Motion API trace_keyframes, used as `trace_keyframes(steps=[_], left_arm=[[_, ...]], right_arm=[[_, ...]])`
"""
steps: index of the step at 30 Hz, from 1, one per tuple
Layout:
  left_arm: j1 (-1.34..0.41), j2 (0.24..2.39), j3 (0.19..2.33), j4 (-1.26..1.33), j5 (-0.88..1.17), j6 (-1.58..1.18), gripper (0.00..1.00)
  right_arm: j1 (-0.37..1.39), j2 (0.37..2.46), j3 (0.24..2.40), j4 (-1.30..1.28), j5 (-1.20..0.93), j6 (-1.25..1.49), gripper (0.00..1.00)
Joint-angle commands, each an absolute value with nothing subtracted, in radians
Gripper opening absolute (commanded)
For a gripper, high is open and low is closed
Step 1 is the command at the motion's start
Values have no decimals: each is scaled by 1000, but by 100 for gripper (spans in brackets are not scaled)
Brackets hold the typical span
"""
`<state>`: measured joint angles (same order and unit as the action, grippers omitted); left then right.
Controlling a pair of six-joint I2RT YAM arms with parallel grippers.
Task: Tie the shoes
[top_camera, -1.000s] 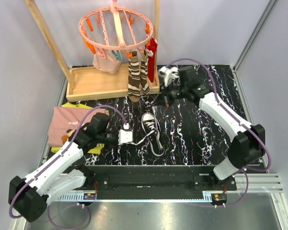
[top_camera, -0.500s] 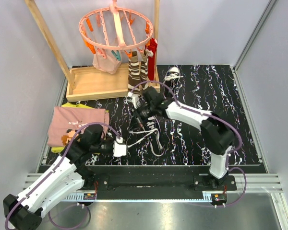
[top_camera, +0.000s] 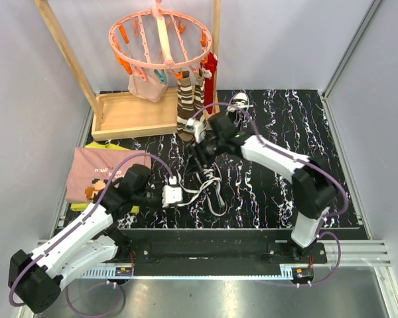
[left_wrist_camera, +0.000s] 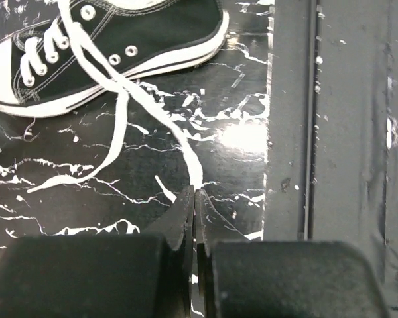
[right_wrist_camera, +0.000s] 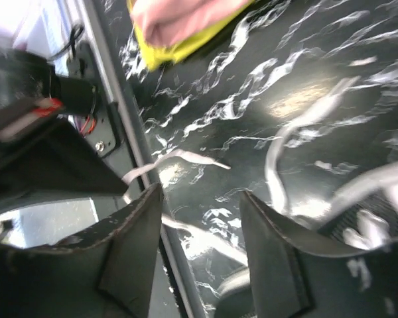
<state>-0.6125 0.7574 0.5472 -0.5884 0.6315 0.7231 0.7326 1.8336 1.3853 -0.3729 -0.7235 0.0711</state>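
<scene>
Black marbled table (top_camera: 272, 179) with wooden rack (top_camera: 129, 116) at far left. Near its middle one black shoe (left_wrist_camera: 152, 26), second shoe (top_camera: 238, 102) at far edge. Right gripper (right_wrist_camera: 200, 199) spread apart above the middle shoe, gripping nothing. Left gripper (left_wrist_camera: 194, 202) pinched tight on white lace (left_wrist_camera: 152, 112) of that shoe.

Parted hand (right_wrist_camera: 200, 199) over blurred white laces (right_wrist_camera: 278, 152)

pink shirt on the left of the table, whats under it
A yellow cloth lies under the pink shirt, showing only at its far edge and near corner. The rest is covered, so what it is cannot be told.
</scene>
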Motion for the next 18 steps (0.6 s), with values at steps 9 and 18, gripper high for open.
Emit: trace_keyframes(steps=[9, 18], left_arm=[[-419, 1164, 823, -354, 572, 689, 0], [-350, 1526, 1012, -391, 635, 643, 2]], right_arm=[[548, 1458, 1240, -482, -643, -175, 59], [659, 1468, 1172, -450, -536, -320, 57]])
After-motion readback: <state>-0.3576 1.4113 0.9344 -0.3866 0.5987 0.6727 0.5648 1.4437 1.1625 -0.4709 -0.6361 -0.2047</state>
